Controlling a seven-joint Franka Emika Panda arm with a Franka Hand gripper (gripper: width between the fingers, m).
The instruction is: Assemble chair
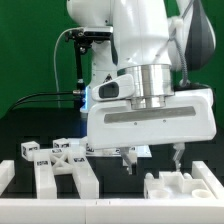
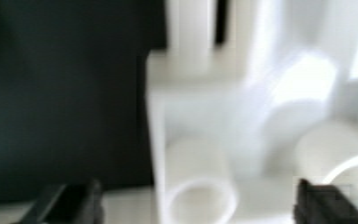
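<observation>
My gripper (image 1: 152, 160) hangs open over the table. Its two dark fingers stand wide apart, just above a chunky white chair piece (image 1: 170, 186) with round holes at the front right of the exterior view. In the blurred wrist view that piece (image 2: 229, 120) fills the space between the fingers (image 2: 66, 202), and the gripper (image 2: 201, 205) holds nothing. I cannot tell whether a finger touches it. A second white chair piece (image 1: 62, 170), a frame with crossed bars and black-and-white tags, lies at the front left.
The large white arm (image 1: 150, 70) fills the middle of the exterior view and hides the table behind it. A low white wall (image 1: 6, 178) stands at the far left edge. The tabletop (image 1: 30, 125) is black and the backdrop is green.
</observation>
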